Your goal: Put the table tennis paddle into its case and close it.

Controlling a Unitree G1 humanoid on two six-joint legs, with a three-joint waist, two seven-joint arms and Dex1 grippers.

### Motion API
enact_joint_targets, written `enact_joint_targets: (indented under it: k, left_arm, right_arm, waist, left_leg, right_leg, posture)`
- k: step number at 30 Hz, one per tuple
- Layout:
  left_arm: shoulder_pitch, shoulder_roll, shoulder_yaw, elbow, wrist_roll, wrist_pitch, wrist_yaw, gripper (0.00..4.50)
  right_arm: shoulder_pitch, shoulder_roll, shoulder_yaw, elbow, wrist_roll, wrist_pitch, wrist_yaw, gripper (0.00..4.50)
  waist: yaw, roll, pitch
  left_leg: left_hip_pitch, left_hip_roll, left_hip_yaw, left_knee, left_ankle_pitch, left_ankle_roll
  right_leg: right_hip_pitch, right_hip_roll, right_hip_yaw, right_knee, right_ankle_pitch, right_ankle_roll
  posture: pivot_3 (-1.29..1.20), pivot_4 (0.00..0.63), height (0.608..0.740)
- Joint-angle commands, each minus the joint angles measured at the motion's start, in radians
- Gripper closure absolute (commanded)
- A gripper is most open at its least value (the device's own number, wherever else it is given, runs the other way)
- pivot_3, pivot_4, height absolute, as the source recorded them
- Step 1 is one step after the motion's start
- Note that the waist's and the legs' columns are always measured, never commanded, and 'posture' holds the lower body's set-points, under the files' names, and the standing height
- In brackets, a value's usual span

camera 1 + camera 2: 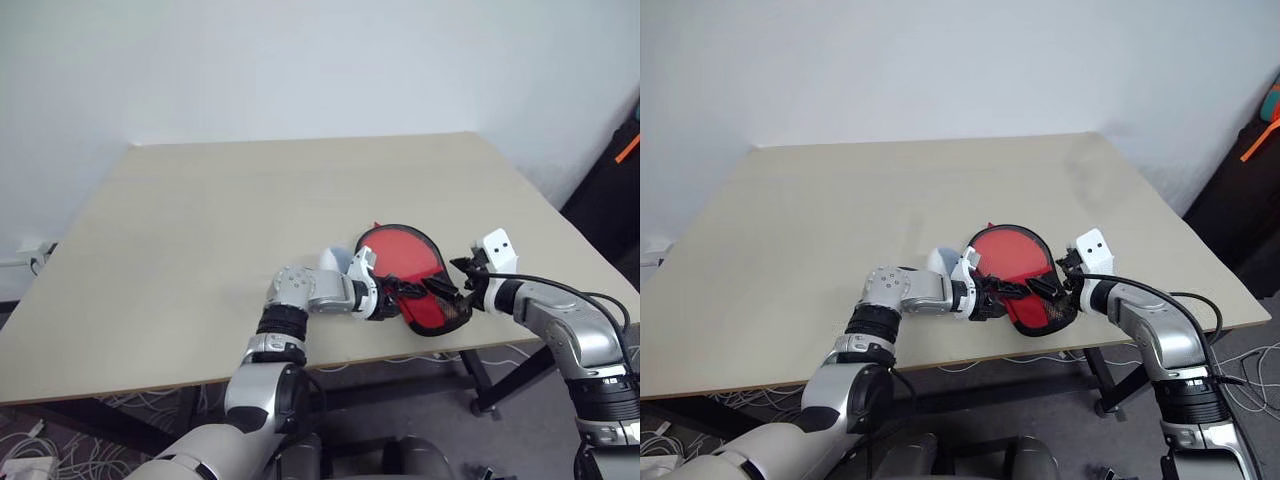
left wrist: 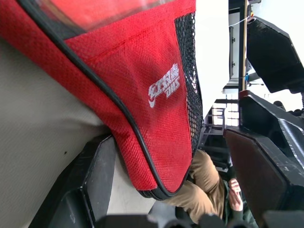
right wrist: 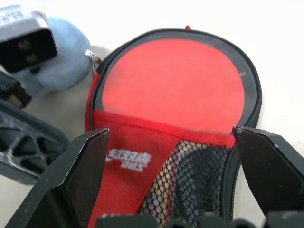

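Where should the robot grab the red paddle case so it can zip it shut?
Probably the narrow handle end of the case, which hangs at the table edge nearest the robot. It is slim enough to fit between open fingers, unlike the wide round part. The left pincer and right pincer already flank it from either side, so come in sideways.

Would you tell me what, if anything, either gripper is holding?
Nothing is clamped. The left gripper and right gripper both stand open astride the narrow handle end of the case.

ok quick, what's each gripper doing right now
Left gripper: open, fingers either side of the case's narrow end.
Right gripper: open, straddling the case, not closed.
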Motion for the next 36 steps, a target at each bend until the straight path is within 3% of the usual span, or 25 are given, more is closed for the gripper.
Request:
enact_joint_targets:
  k: [1,3,5,14,23,31,36]
  left_arm:
    - [-0.072,-0.168,-0.028,0.046,0.033,-0.033,-0.012,0.73]
    - [-0.073,-0.169,-0.036,0.052,0.041,-0.043,-0.014,0.73]
    - [-0.075,-0.167,-0.041,0.056,0.04,-0.033,-0.021,1.29]
    - [-0.074,-0.165,-0.038,0.066,0.045,-0.041,-0.031,4.43]
    - [-0.085,-0.13,-0.024,0.023,0.033,-0.025,-0.016,4.49]
    - [-0.049,-0.085,0.115,-0.157,-0.031,0.265,0.119,4.49]
    - [-0.033,0.004,0.052,-0.145,-0.144,0.331,0.211,4.49]
  right_arm:
    - [-0.007,0.0,-0.067,-0.07,0.042,-0.016,0.008,0.0]
    - [-0.004,-0.005,-0.081,-0.08,0.05,-0.004,0.009,0.0]
    - [-0.009,-0.014,-0.088,-0.061,0.033,0.004,-0.007,0.0]
    - [-0.044,0.002,-0.116,-0.039,0.016,0.009,-0.075,0.0]
    - [-0.088,0.052,-0.162,-0.011,0.036,-0.011,-0.129,0.0]
    - [-0.125,0.086,-0.191,-0.001,0.045,-0.015,-0.148,0.0]
    - [-0.136,0.092,-0.177,0.019,0.037,-0.025,-0.155,0.0]
  waist:
    - [0.001,0.0,0.0]
    - [0.001,0.0,0.0]
    - [0.001,0.0,0.0]
    - [-0.003,0.0,0.0]
    - [-0.005,0.001,0.001]
    - [-0.007,0.003,0.004]
    - [-0.006,0.003,0.004]
  left_leg:
    - [0.0,-0.001,0.0,0.0,0.0,0.0]
    - [0.0,-0.001,0.0,0.0,0.0,0.0]
    - [0.0,-0.002,0.0,0.0,0.0,0.001]
    - [-0.002,-0.002,0.0,-0.002,0.0,0.001]
    - [-0.002,-0.002,0.0,-0.001,0.0,0.001]
    - [-0.003,-0.002,-0.001,-0.002,0.001,0.002]
    - [-0.006,-0.003,-0.001,-0.002,0.001,0.005]
  right_leg:
    - [0.0,-0.001,0.0,0.0,0.0,0.001]
    - [0.0,-0.002,-0.001,0.0,0.001,0.001]
    - [0.001,-0.004,-0.001,-0.001,0.001,0.002]
    - [0.0,-0.003,-0.001,-0.001,0.001,0.003]
    - [0.0,-0.003,-0.001,-0.001,0.001,0.003]
    - [-0.002,-0.002,-0.001,0.0,0.0,0.004]
    - [-0.003,-0.001,0.0,0.0,-0.002,0.009]
  posture:
    - [0.0,0.0,0.724]
    - [0.0,0.0,0.724]
    - [0.0,0.0,0.724]
    - [0.0,0.0,0.724]
    - [0.0,0.0,0.724]
    - [0.0,0.0,0.724]
    - [0.0,0.0,0.724]
